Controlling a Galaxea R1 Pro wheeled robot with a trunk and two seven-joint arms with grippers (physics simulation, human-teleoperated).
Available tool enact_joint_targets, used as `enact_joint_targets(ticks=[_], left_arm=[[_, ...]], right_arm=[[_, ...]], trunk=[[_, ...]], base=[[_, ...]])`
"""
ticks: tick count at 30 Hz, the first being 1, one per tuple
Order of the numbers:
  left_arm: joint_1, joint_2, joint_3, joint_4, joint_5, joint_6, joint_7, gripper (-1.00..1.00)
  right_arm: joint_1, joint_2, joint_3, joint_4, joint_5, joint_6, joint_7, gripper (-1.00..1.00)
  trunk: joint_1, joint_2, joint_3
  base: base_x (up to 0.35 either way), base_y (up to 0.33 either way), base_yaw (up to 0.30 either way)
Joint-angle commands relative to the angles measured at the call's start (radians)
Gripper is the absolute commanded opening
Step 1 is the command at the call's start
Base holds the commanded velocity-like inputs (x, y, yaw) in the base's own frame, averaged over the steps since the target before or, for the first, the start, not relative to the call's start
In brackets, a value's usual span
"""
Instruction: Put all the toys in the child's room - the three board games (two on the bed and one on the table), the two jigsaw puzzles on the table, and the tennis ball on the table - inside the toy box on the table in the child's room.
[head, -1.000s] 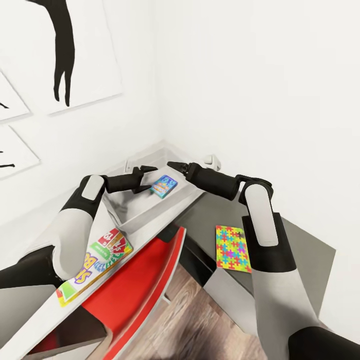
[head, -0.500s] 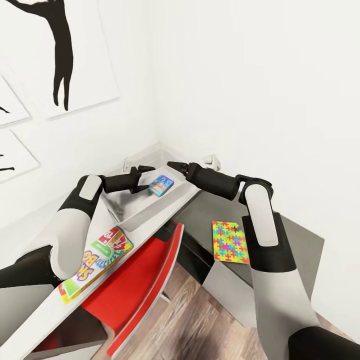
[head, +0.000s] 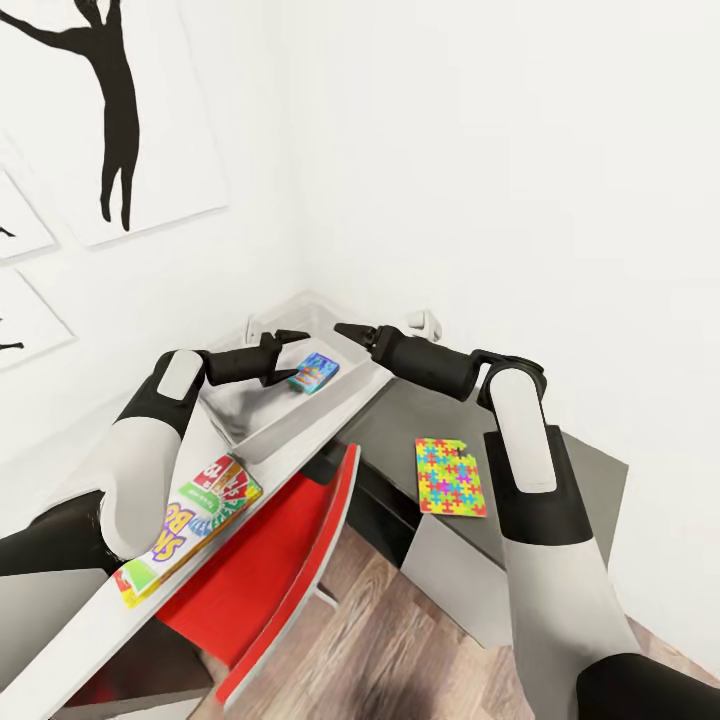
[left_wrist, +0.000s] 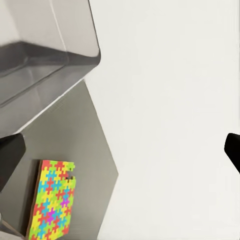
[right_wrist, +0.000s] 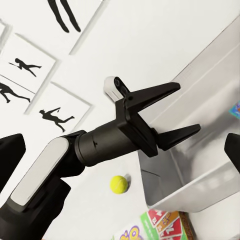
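Between my left gripper (head: 292, 356) and right gripper (head: 349, 333) there is open air above the toy box (head: 262, 415). Below them, only its sloping walls and a small colourful box (head: 314, 372) obstruct.

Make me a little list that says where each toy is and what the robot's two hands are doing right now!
toy box: grey bin on the light desk
blue game: inside the toy box
SKIP BO game: on the desk beside the box
tennis ball: on the desk next to the box
jigsaw puzzle: flat on the lower dark desk
left gripper: open, empty, over the box
right gripper: open, empty, over the box
red chair: under the desk
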Motion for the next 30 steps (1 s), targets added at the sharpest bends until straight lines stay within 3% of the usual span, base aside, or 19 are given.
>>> enact_joint_targets(ticks=[1,9,25,30], left_arm=[[-0.001,0.000,0.005,0.000,-0.010,0.005,-0.008,1.00],[-0.001,0.000,0.006,0.000,-0.009,0.005,-0.008,1.00],[-0.001,0.031,0.006,0.000,-0.009,0.005,-0.009,1.00],[-0.001,0.063,0.004,0.000,-0.007,0.005,-0.010,1.00]], right_arm=[[-0.001,0.000,0.000,-0.001,-0.010,0.003,-0.010,1.00],[-0.002,0.000,0.000,-0.001,-0.010,0.003,-0.010,1.00],[0.000,0.000,0.000,-0.001,-0.011,0.002,-0.010,1.00],[0.000,0.000,0.000,-0.001,-0.011,0.002,-0.010,1.00]], trunk=[[0.001,-0.002,0.000],[0.001,-0.002,0.012],[0.001,-0.002,0.037],[0.001,-0.002,0.045]], base=[[-0.081,0.052,-0.090],[-0.106,0.062,-0.090],[-0.048,0.028,-0.090],[-0.001,0.001,-0.090]])
